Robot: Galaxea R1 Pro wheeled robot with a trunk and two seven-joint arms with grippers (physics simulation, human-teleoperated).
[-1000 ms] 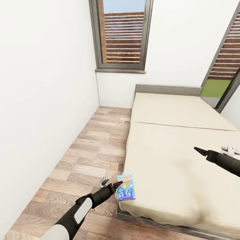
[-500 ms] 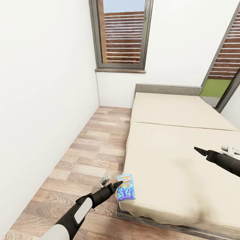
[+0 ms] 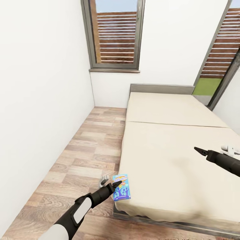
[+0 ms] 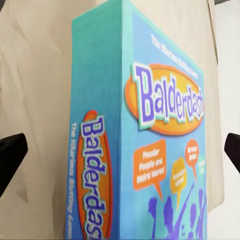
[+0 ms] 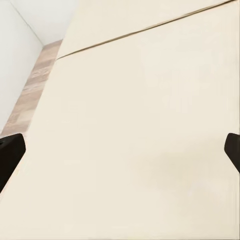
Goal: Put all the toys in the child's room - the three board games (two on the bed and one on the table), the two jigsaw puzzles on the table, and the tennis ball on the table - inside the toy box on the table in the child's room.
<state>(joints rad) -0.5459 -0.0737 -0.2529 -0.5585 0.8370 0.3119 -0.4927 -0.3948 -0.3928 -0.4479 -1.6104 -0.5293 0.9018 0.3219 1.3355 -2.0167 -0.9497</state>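
Observation:
A small blue "Balderdash" board game (image 3: 121, 187) lies on the near left corner of the beige bed (image 3: 173, 156). In the left wrist view this box (image 4: 150, 150) stands close up between my two fingers, which are spread wide on either side of it. My left gripper (image 3: 115, 183) is open at the box's left edge, not closed on it. My right gripper (image 3: 200, 151) hovers open over the bare mattress (image 5: 140, 125) further right. The table, the toy box and the other toys are out of view.
A strip of wood-plank floor (image 3: 86, 146) runs between the white wall (image 3: 40, 100) on the left and the bed. A grey headboard (image 3: 161, 88) stands at the far end under a window (image 3: 113, 33).
The whole picture has shifted a little to the left, so the camera has moved. The blue box lies where it was on the bed. Both grippers stay open.

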